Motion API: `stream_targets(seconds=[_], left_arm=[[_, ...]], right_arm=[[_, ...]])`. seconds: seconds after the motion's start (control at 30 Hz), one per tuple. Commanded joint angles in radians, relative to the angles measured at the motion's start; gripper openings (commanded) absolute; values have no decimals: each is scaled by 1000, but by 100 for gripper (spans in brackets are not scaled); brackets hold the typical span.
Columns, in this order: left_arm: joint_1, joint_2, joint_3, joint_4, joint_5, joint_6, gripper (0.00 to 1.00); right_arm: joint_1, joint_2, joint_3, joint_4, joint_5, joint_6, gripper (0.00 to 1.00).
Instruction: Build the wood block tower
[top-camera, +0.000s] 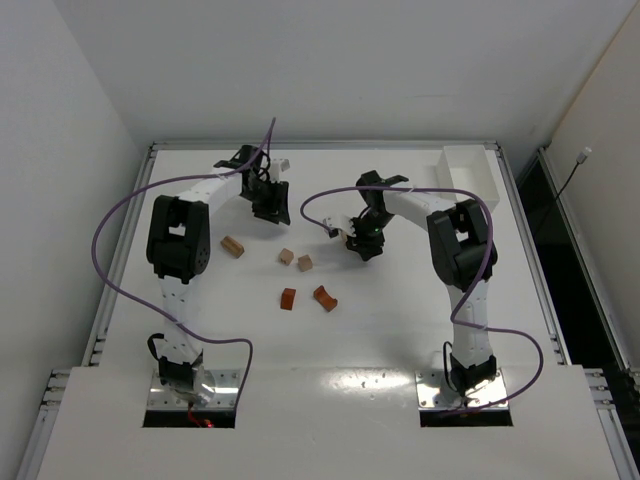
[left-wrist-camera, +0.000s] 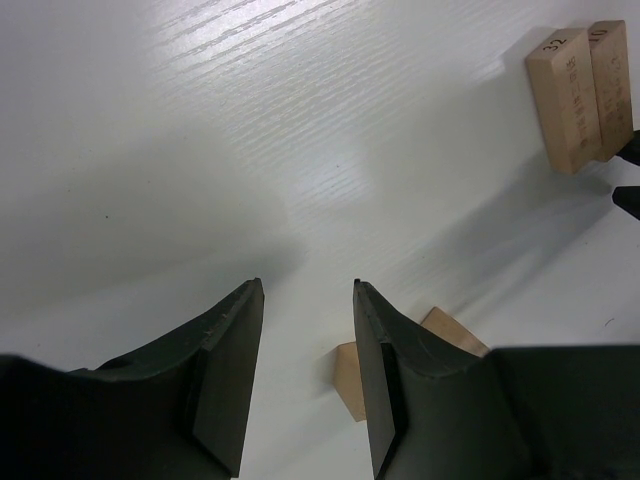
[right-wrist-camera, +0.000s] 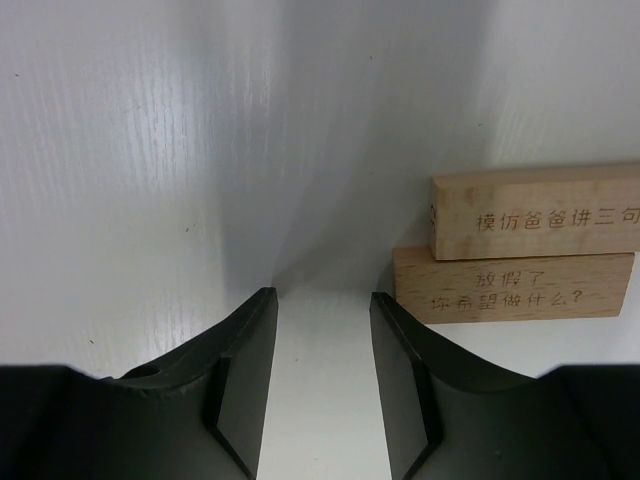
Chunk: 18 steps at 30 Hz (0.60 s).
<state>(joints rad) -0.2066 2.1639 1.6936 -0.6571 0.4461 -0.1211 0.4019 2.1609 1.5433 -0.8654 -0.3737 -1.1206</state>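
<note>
The right jaws, dark, matte and wedge-shaped, stand parted and released, with only the bare counter (right-wrist-camera: 130, 150) showing in the gap; its white surface carries a fine, streaky woodgrain. Just beside them lie two pale wooden bars (right-wrist-camera: 520, 215), smooth and rectangular, each printed with a line of small Chinese characters. Their long faces touch and their ends are offset; whether one rests on the other I cannot tell. The left jaws, the same dark wedges, are likewise parted and grasp nothing, and a pale block (left-wrist-camera: 347, 382) peeks out from behind one of them. Seen from above, the wood block tower (top-camera: 305, 263) is not yet built: its pieces lie loose in the middle of the counter, between the two arms. A tan piece (top-camera: 233, 246) sits near the left arm, two tan cubes (top-camera: 287, 257) lie close together at the centre, and two reddish-brown pieces (top-camera: 288, 299) lie nearer the bases, one of them curved like an arch (top-camera: 324, 298). A white rectangular tray (top-camera: 470, 160) sits in the far right corner, well apart from the blocks.
</note>
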Motion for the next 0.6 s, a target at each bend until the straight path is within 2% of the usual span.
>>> stream_targets(seconds=[0.0,0.57], left_arm=[[13,5,38,10,22,-6,37],[13,14,48,10,31,-6,37]], right_arm=[[6,5,37,11,-10,2,40],[6,14,46,11,-10,2,48]])
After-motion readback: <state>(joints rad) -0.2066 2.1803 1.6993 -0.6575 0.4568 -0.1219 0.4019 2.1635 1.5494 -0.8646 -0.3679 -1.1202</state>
